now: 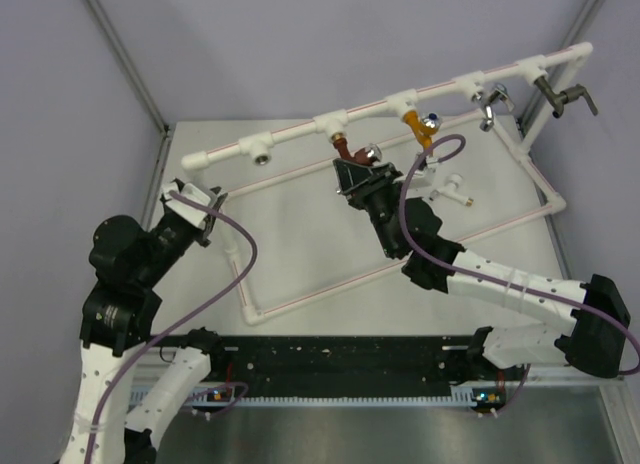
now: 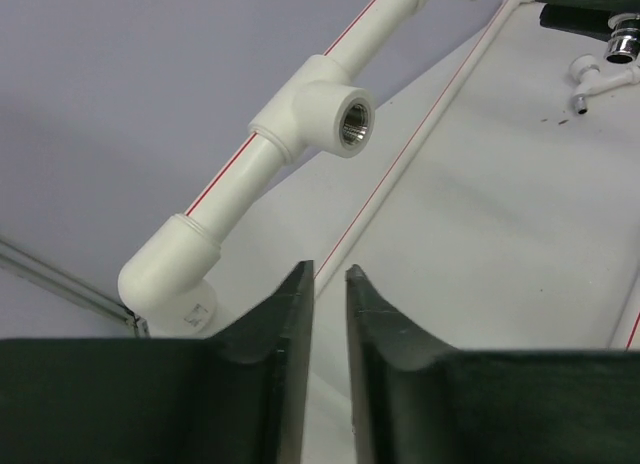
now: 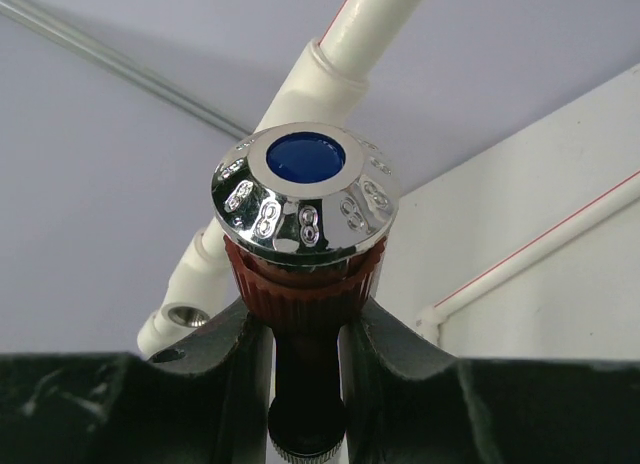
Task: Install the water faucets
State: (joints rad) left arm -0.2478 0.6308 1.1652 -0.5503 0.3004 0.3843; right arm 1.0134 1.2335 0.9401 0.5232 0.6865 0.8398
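Observation:
The reddish-brown faucet (image 1: 344,146) with a chrome, blue-centred cap (image 3: 306,199) sits between my right gripper's (image 1: 358,170) jaws, just below a tee (image 1: 336,118) of the white pipe frame. In the right wrist view the gripper (image 3: 305,319) is shut on its ribbed brown body (image 3: 300,279). A white faucet (image 1: 455,189) lies on the table inside the frame. My left gripper (image 1: 212,212) hovers near the frame's left corner. In its wrist view (image 2: 328,274) the jaws stand a narrow slit apart with nothing between them, below an empty threaded tee socket (image 2: 352,119).
A yellow faucet (image 1: 420,127), a silver one (image 1: 490,105) and a dark one (image 1: 565,96) hang from the upper pipe. The empty socket (image 1: 262,157) is on the left of that pipe. The pipe's elbow (image 2: 170,269) lies close to my left fingers. Enclosure posts stand at the back corners.

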